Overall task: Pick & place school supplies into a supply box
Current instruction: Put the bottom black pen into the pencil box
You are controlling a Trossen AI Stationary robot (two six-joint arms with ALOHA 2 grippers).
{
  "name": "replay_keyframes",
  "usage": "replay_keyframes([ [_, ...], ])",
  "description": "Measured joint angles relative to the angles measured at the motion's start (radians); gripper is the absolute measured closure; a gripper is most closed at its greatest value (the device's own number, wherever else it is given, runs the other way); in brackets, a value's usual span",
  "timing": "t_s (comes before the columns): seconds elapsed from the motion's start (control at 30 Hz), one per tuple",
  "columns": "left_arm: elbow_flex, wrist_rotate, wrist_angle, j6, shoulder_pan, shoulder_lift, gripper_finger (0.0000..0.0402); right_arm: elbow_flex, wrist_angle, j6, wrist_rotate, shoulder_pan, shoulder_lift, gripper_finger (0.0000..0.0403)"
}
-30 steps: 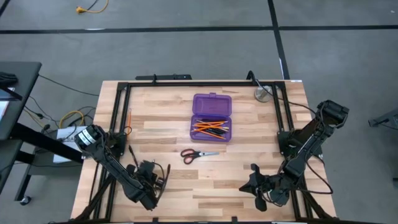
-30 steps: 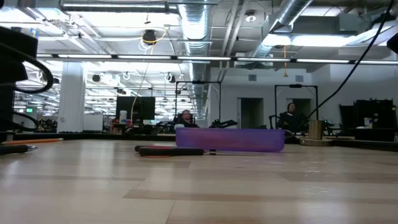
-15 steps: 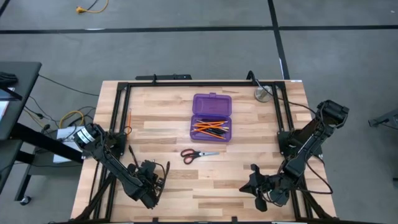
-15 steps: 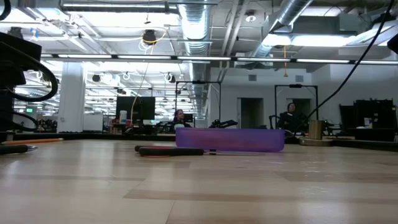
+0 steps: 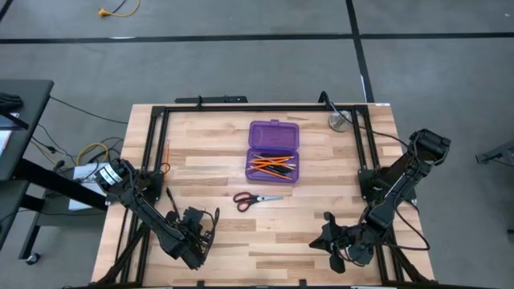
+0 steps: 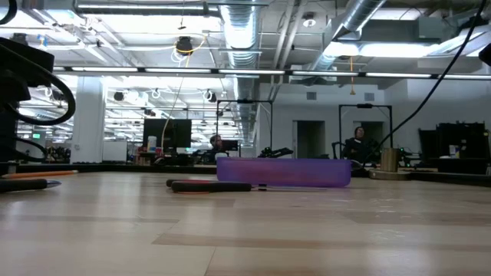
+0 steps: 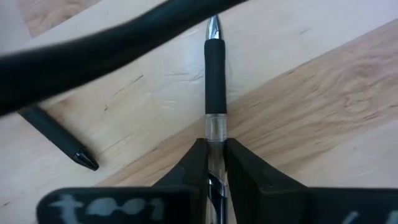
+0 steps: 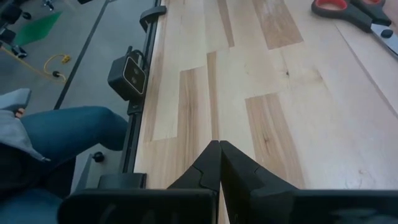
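The purple supply box (image 5: 273, 150) lies open at the table's middle, with orange pencils and black pens (image 5: 271, 166) inside. Red-and-black scissors (image 5: 257, 198) lie flat just near of it. My left gripper (image 5: 195, 229), at the near left, is shut on a black pen (image 7: 214, 74) with a clear barrel. A second black pen (image 7: 56, 134) lies on the table beside it. An orange pencil (image 5: 167, 151) lies by the left rail. My right gripper (image 5: 329, 234) waits at the near right, shut with nothing in it (image 8: 217, 155). My left gripper pinches the pen's clear barrel (image 7: 214, 134), just behind the black rubber grip, between its two fingers. The fingers come steeply from above and lie across the pen. The pen's tip (image 7: 213, 25) points away from the gripper, and the pen looks to lie along the wood.
A round silver disc (image 5: 340, 121) sits at the far right corner. A black frame (image 5: 152, 136) runs around the table's edges. A person's leg in jeans (image 8: 56, 137) shows beyond the table edge in the right wrist view. Bare wood lies between the two grippers.
My left hand has tipped a little; its cable loop at the left of the low view has swung slightly toward the right. My right arm has kept still.
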Motion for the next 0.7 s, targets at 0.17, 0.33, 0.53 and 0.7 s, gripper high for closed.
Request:
replay_keyframes([
  [0.17,0.013,-0.011,-0.009,0.009,0.000,0.003,0.0374,0.000,0.000,0.000,0.000,0.000,0.000,0.0403],
  [0.33,0.070,-0.041,-0.074,0.032,0.001,0.012,0.0380,0.000,0.000,0.000,0.000,0.000,0.000,0.0403],
  [0.53,0.156,-0.093,-0.135,0.164,0.048,0.009,0.0378,0.000,0.000,-0.001,-0.001,0.001,0.000,0.0403],
  [0.7,0.265,-0.162,-0.228,0.395,0.151,0.007,0.0379,0.000,0.000,-0.001,-0.001,0.010,0.000,0.0403],
])
